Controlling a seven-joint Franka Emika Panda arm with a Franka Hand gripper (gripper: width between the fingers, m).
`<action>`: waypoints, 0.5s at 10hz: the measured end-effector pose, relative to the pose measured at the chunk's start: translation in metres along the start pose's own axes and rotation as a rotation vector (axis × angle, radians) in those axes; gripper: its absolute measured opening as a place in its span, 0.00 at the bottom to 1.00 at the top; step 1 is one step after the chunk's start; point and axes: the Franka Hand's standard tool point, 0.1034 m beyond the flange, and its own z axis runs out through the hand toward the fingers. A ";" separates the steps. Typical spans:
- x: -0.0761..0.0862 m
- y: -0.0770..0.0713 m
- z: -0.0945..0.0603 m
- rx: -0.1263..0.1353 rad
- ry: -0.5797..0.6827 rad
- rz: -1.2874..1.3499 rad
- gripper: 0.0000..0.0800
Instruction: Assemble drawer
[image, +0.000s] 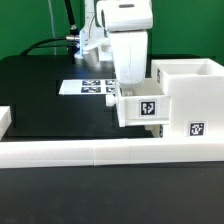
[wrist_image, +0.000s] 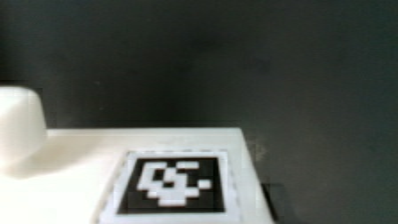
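The tall white box housing (image: 190, 92) stands at the exterior view's right, with a tag low on its side. A small white tray (image: 142, 106) with a tag on its wall sits against the housing's open side, its underside a little above the table. My gripper (image: 129, 88) comes straight down onto the tray's wall and holds it; the fingertips are hidden by the tray. In the wrist view the tray's tagged face (wrist_image: 175, 184) fills the lower part of the frame, with a rounded white knob (wrist_image: 18, 130) beside it. No fingers show there. The second tray's front shows below the first.
The long low white rail (image: 90, 152) runs across the front of the black table. The marker board (image: 92, 87) lies flat behind the tray. A white piece (image: 4, 120) shows at the exterior view's left edge. Cables hang behind the arm.
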 end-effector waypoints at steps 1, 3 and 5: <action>0.001 -0.001 0.000 0.006 -0.007 0.006 0.05; 0.002 0.000 0.000 0.019 -0.024 0.005 0.05; 0.001 0.001 0.000 0.013 -0.036 -0.018 0.05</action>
